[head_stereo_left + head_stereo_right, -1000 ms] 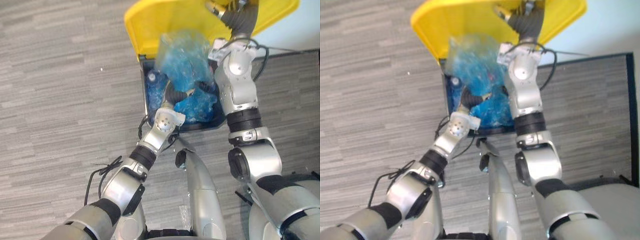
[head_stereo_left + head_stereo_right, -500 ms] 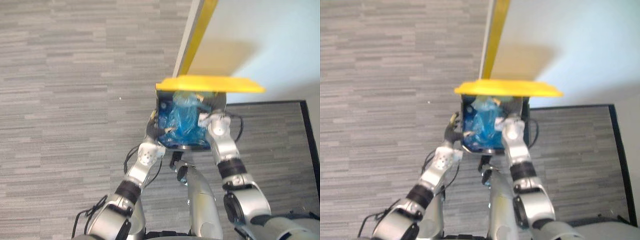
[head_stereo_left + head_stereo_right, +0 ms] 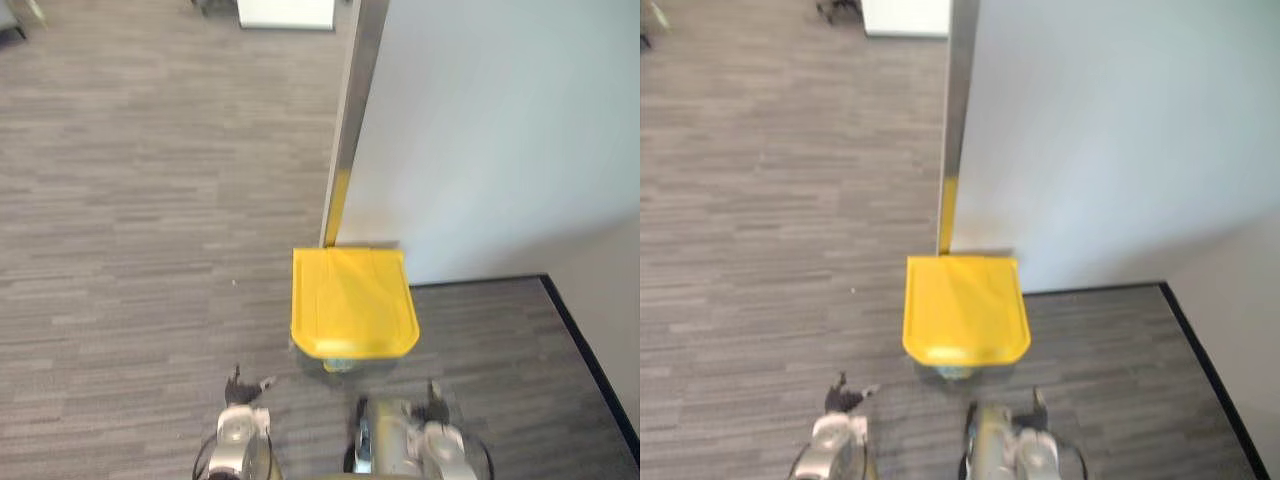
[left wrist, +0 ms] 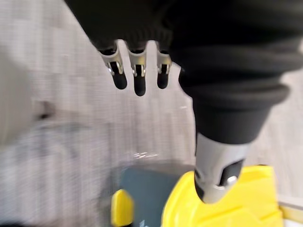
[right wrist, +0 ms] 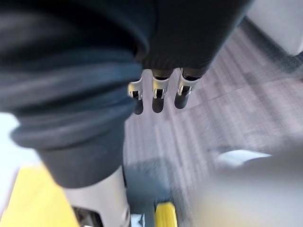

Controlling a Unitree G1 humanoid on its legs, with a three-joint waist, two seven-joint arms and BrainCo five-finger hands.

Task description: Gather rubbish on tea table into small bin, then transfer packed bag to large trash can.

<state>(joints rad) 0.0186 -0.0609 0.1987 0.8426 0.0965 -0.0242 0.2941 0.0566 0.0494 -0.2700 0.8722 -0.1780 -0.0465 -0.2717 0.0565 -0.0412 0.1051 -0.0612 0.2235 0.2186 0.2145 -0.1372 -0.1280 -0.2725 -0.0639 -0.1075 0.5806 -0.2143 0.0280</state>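
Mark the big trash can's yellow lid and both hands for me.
yellow lid (image 3: 353,300): left eye view, middle of its closed top.
left hand (image 4: 138,75): left wrist view, on one straight finger.
right hand (image 5: 157,94): right wrist view, on one straight finger.

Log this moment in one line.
yellow lid: closed | left hand: open, empty, off lid | right hand: open, empty, off lid

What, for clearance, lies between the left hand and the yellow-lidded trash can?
Bare grey floor; the left eye view shows left hand and trash can apart.
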